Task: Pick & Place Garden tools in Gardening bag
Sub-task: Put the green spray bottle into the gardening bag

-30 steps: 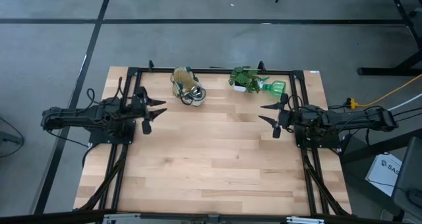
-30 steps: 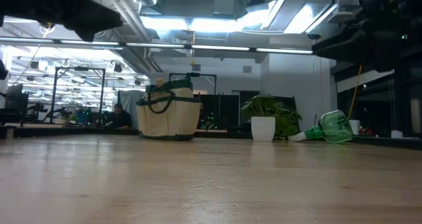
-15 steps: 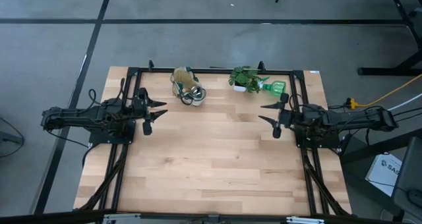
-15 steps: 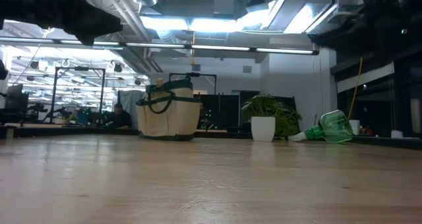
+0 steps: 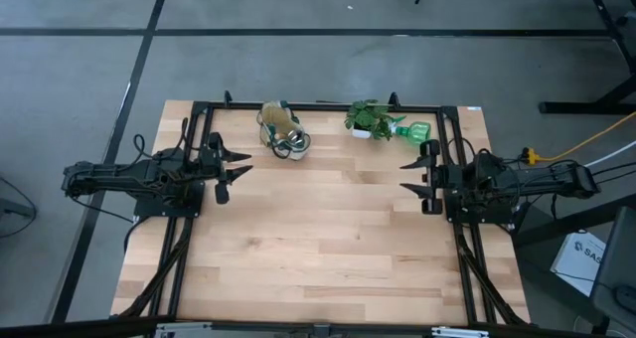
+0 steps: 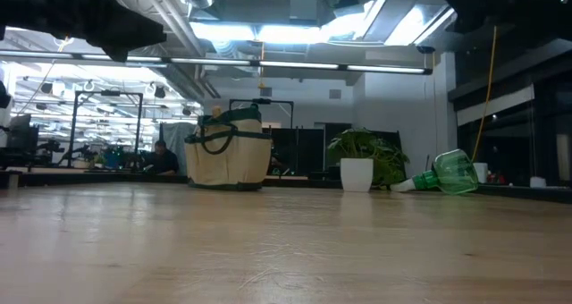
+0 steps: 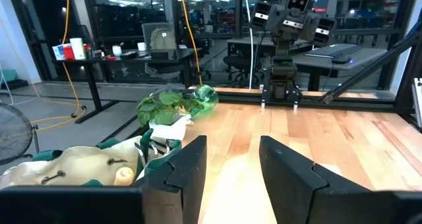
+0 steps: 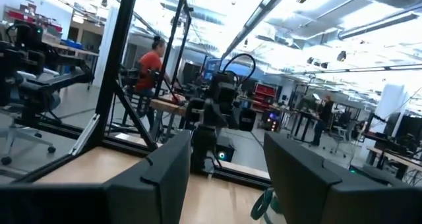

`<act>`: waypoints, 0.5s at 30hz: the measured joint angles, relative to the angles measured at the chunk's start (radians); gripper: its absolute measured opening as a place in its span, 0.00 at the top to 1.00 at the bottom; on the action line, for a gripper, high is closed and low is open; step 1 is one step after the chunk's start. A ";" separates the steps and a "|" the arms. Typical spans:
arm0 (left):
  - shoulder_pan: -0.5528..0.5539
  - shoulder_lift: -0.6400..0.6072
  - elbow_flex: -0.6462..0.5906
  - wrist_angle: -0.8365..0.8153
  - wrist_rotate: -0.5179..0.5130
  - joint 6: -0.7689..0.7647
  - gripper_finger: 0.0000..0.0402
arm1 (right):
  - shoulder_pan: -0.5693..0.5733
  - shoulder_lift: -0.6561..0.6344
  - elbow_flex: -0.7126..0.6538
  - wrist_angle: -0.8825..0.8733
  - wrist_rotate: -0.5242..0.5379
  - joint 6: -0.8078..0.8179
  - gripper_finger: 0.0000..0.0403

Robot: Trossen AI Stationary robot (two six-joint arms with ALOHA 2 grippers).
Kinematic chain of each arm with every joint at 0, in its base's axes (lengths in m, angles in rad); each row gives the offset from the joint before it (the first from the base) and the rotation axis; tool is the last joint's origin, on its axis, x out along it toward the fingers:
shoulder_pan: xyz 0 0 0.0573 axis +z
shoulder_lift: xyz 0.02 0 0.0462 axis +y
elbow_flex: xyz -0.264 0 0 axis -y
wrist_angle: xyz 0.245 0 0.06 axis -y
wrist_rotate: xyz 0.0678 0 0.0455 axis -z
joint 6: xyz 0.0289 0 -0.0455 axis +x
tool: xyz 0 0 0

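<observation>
A wide workshop with ceiling lights, benches and a person [image 8: 153,59] in an orange top lies beyond a pale wooden table [image 5: 318,249] edged by a black frame. The two dark arms sit at the table's sides, both raised off the wood: the left gripper [image 5: 235,169] hangs at the left side with its fingers spread and holding nothing, and the right gripper [image 5: 418,178] hangs at the right side, likewise spread and bare. At the far edge stands the gardening bag [image 5: 280,129], tan cloth with green handles, with what looks like a wooden handle poking from its top in the left wrist view. A potted plant [image 5: 369,117] stands well apart to its right, and the green tool [image 5: 412,131] lies on its side just beside the pot. That tool looks like light, stiff, smooth plastic, probably slippery; I would take it by its narrow neck. The bag seems soft, so its mouth may sag.
</observation>
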 joint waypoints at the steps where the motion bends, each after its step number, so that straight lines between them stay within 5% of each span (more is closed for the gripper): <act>1: 0.000 0.000 0.000 0.000 0.000 0.000 0.66 | 0.000 0.000 0.000 0.000 0.000 -0.003 0.52; 6: 0.000 0.000 0.000 0.000 0.000 0.000 0.67 | 0.000 0.021 0.000 -0.009 0.152 -0.051 0.52; 13: 0.000 0.000 0.000 0.000 0.000 0.000 0.66 | -0.029 0.159 0.050 -0.012 0.747 -0.184 0.52; 15: 0.000 0.000 0.000 0.000 0.000 0.000 0.66 | -0.058 0.207 0.099 -0.054 0.840 -0.184 0.52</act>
